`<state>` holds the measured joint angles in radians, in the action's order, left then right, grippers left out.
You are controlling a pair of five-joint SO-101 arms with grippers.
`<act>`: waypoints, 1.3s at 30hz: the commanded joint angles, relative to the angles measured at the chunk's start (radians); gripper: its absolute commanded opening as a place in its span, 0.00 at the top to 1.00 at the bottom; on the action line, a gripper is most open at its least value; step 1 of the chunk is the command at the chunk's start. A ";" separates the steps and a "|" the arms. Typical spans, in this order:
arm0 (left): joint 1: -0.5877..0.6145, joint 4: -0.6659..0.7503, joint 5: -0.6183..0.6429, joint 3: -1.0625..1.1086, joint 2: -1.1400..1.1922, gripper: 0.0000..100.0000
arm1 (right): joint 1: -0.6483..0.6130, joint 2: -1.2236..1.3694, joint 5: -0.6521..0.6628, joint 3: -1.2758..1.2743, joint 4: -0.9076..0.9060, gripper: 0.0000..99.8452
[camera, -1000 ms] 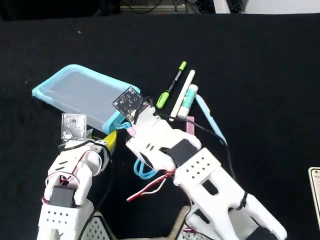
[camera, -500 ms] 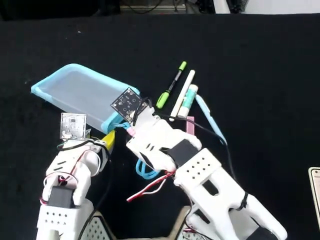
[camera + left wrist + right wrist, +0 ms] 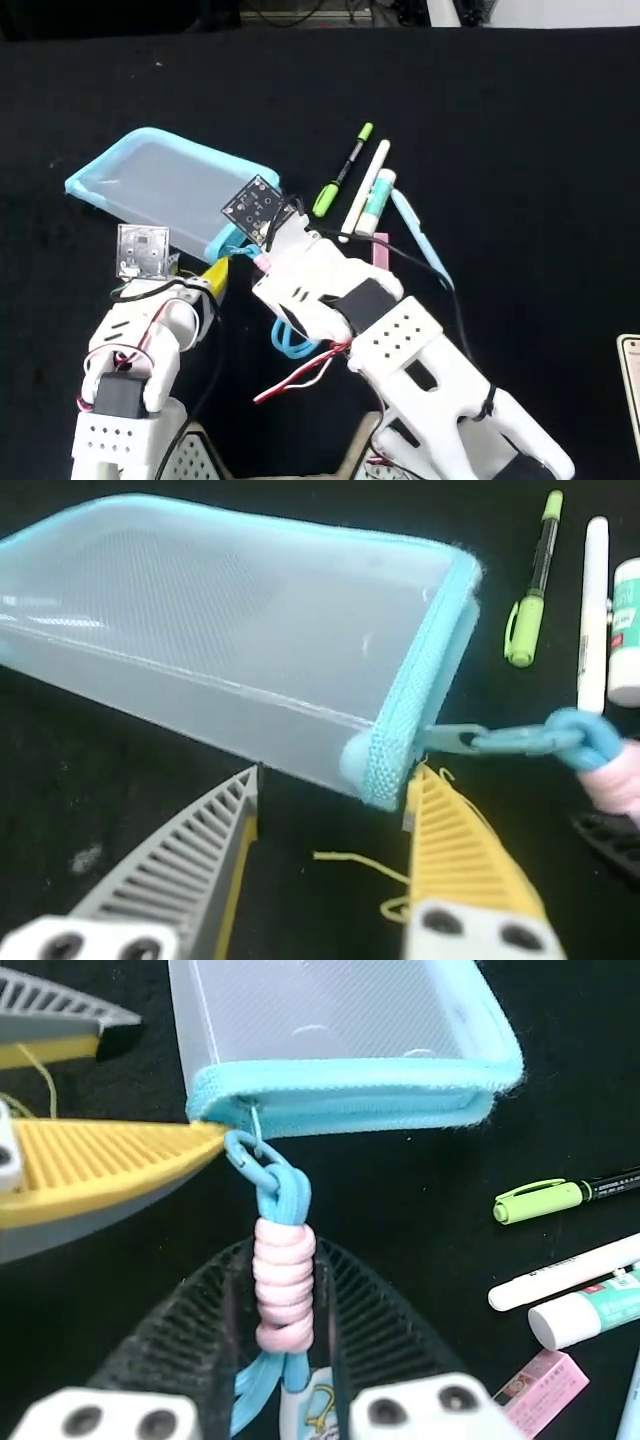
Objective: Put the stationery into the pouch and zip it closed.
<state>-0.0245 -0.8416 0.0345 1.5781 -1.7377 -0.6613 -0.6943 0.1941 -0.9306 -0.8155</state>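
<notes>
On the black table [image 3: 540, 120], toward the left, a clear blue pouch [image 3: 165, 185] lying flat. At its near corner, left end effector [image 3: 332, 780] spread wide, one finger each side. Right end effector [image 3: 284, 1250] clamped on the pink-and-blue zip pull [image 3: 275, 1190]. Just right of the pouch, loose on the table: blue pen [image 3: 420, 235], white pen [image 3: 365, 190], green pen [image 3: 340, 175], glue stick [image 3: 377, 205], pink eraser [image 3: 380, 250].

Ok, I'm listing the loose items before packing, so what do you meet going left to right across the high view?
pouch → green pen → white pen → glue stick → blue pen
</notes>
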 commanded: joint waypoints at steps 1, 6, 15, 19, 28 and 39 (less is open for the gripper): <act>0.013 0.095 -0.012 0.035 0.003 0.77 | -0.002 -0.044 0.008 0.004 0.023 0.99; 0.039 0.097 -0.006 0.022 0.003 0.78 | -0.002 -0.044 0.008 -0.004 0.025 0.99; 0.140 0.098 -0.006 0.002 0.002 0.96 | -0.002 -0.048 0.008 -0.039 0.058 0.99; 0.180 0.100 -0.006 -0.008 0.002 0.97 | 0.018 -0.048 0.008 -0.039 0.057 0.99; 0.257 0.101 -0.006 -0.021 0.002 0.97 | 0.167 -0.050 0.009 -0.028 0.060 0.99; 0.294 0.028 -0.011 -0.177 0.003 0.97 | 0.353 -0.050 0.009 0.203 -0.192 0.99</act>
<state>0.2117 -0.7679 0.0345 1.5812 -1.7377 -0.3606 -0.7004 0.1972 -0.8370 -0.9398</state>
